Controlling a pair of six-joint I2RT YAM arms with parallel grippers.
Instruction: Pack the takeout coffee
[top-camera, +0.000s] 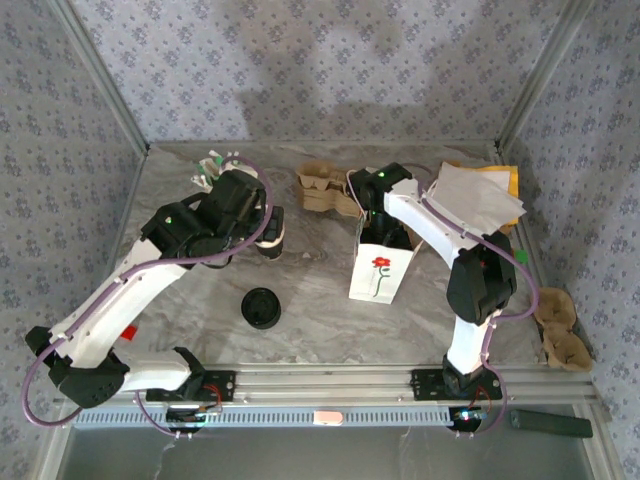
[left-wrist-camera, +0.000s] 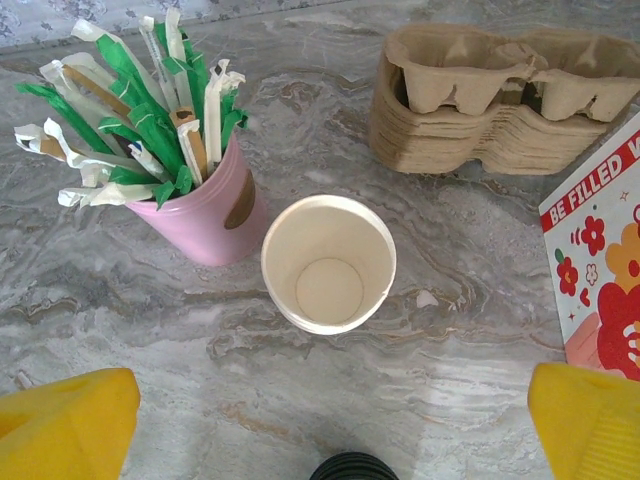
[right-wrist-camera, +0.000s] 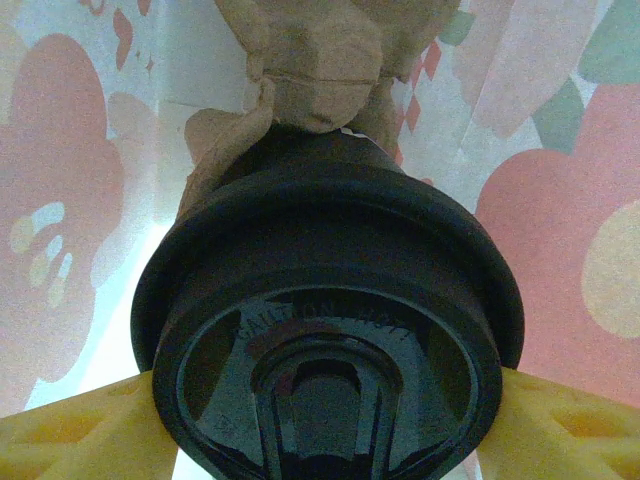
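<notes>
White paper makes the bag (top-camera: 378, 275) that stands upright near the middle of the marble table (top-camera: 320, 330), a red flower printed on its side. The takeout coffee (right-wrist-camera: 330, 330) is inside it: in the right wrist view its black lid faces the camera, with the bag's flowered inner walls all around. A piece of brown moulded cardboard (right-wrist-camera: 310, 60) sits just beyond the lid, deeper in the bag.

In the left wrist view a pink cup (left-wrist-camera: 215, 215) is stuffed with green and white wrapped sticks (left-wrist-camera: 150, 110) that fan out of its mouth. Just beside it stands an open white paper cup (left-wrist-camera: 328, 262), empty inside. Behind them is a stack of brown cardboard cup carriers (left-wrist-camera: 500, 100), and a corner of the printed bag shows at the right edge. In front of the bag, nearer the arms, black lids (top-camera: 261, 308) rest on the table.

The right pincer (right-wrist-camera: 320, 440) reaches down into the bag's mouth, partly open, and has the coffee cup between its yellow fingers (right-wrist-camera: 80, 435); they run in behind the lid's rim on either side, so the contact itself is hidden. The left pincer (left-wrist-camera: 328, 425) hangs over the table near the paper cup with its yellow fingers spread fully apart, holding and touching nothing.
</notes>
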